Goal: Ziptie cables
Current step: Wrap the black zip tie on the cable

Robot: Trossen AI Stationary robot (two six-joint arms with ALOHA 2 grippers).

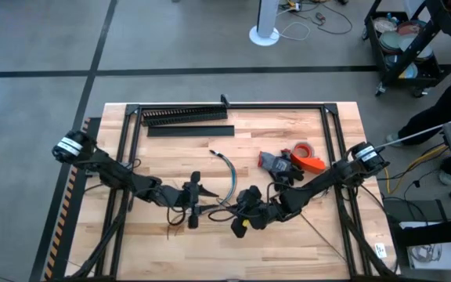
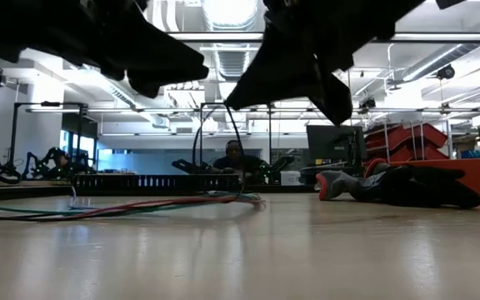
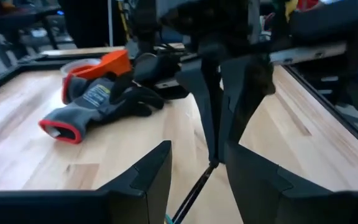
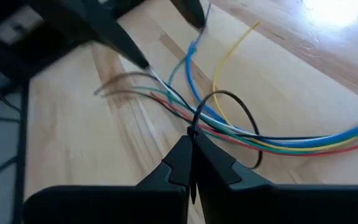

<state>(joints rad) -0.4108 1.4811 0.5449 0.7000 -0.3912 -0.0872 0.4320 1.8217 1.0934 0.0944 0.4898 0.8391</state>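
Lying under everything is one pale wooden table [image 1: 171, 157] with a black metal frame. Two dark robot arms are reaching toward its middle, one from each side. At the far edge one long black comb-toothed plastic duct [image 1: 185, 115] is resting, and just in front of it one flat black cover strip [image 1: 190, 131]. Between the centre and the right arm, one pair of grey work gloves with red cuffs [image 3: 95, 102] is lying beside one orange tape dispenser [image 1: 308, 162] and one roll of red tape [image 1: 302, 149].

One bundle of thin cables [image 4: 278, 140] is curving across the table middle; in the right wrist view I am counting about six wires in it: blue, white, teal, green, yellow and red. The right gripper [image 4: 191, 155] is staying just above the wood near the bundle, its fingers pressed together on one thin black ziptie [image 4: 229, 102], which is making a loop around the wires. The left gripper [image 3: 194, 171] is hovering just beside the right one, its fingers spread apart and empty.
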